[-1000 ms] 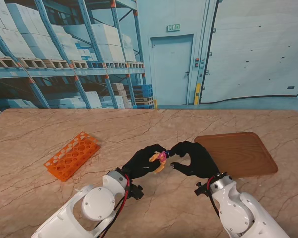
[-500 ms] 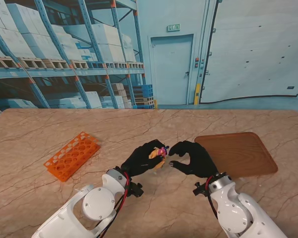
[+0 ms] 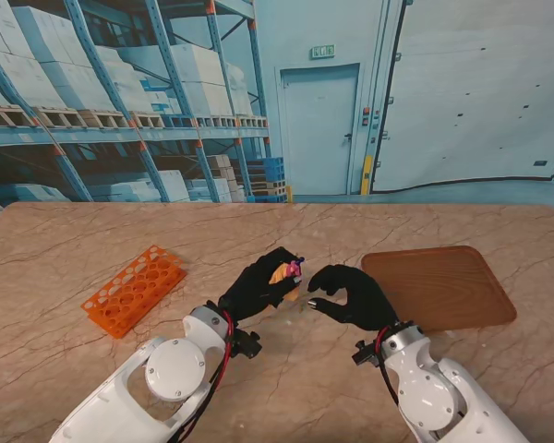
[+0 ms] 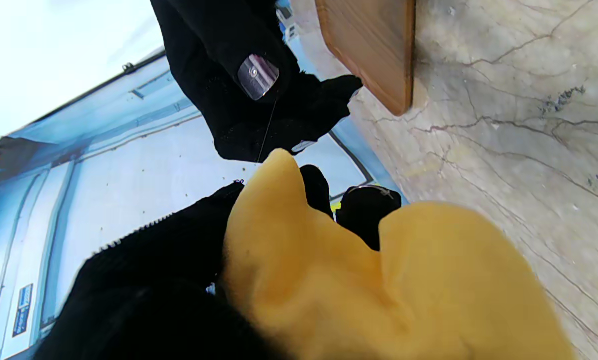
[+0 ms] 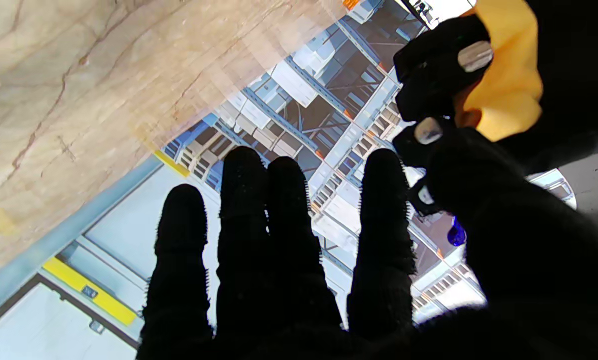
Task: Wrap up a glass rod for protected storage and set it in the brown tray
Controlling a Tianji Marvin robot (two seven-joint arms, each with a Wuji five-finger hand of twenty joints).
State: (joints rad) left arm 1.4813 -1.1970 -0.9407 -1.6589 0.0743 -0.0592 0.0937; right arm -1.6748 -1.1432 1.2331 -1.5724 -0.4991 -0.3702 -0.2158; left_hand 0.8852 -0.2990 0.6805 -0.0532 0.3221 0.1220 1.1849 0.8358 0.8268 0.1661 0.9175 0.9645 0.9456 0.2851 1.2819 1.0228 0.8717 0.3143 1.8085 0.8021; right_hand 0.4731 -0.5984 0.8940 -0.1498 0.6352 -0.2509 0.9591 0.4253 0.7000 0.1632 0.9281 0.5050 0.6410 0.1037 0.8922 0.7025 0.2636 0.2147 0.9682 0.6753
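Note:
My left hand (image 3: 261,282), in a black glove, is shut on a yellow cloth bundle (image 3: 283,273) and holds it above the table. The cloth (image 4: 379,280) fills the lower middle of the left wrist view. A small purple-blue tip (image 3: 296,268) sticks out of the bundle; it also shows as a blue tip (image 5: 456,232) in the right wrist view. The rest of the glass rod is hidden in the cloth. My right hand (image 3: 347,295) hovers just right of the bundle, fingers (image 5: 278,240) spread, holding nothing. The brown tray (image 3: 443,286) lies to the right of that hand.
An orange test-tube rack (image 3: 134,289) lies on the marble table (image 3: 286,231) at the left. The tray's near corner (image 4: 379,60) sits close behind my right hand (image 4: 258,85). A warehouse backdrop stands beyond the far table edge.
My right hand barely moved. My left hand lifted the wrapped bundle slightly up and to the left, opening a gap between the hands.

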